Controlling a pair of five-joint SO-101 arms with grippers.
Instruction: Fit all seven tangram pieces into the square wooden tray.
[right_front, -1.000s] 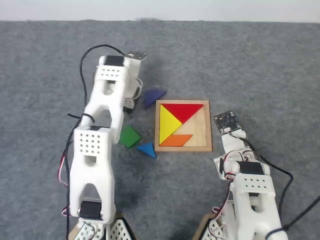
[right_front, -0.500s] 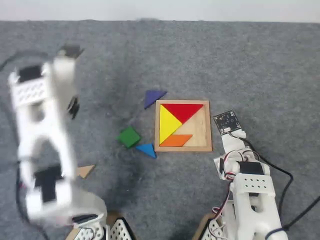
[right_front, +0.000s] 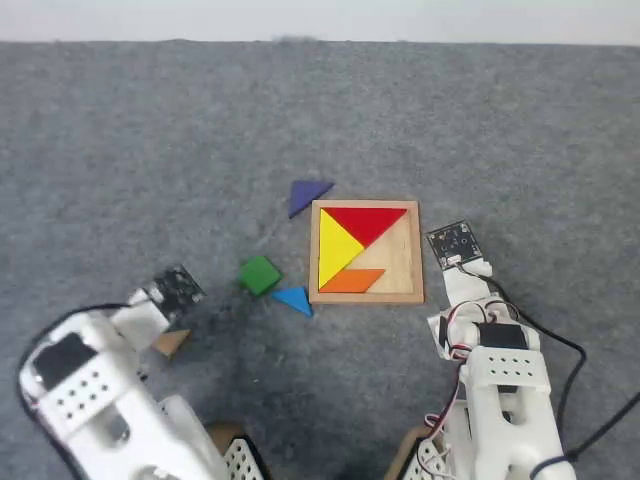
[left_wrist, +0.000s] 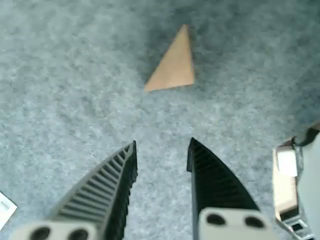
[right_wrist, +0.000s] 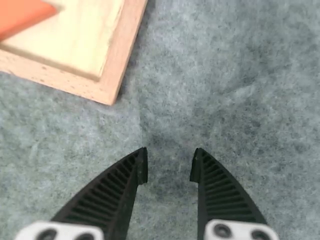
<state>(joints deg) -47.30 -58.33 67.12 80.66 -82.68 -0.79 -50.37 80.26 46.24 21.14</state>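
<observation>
Tan triangle (right_front: 173, 343) half-hidden — under left arm (right_front: 88, 388)

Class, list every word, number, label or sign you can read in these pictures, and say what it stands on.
None can be read.
The wooden tray, the red triangle and the green square are plain.
Any marks on the circuit board at the right arm's wrist are too small to read.
</observation>
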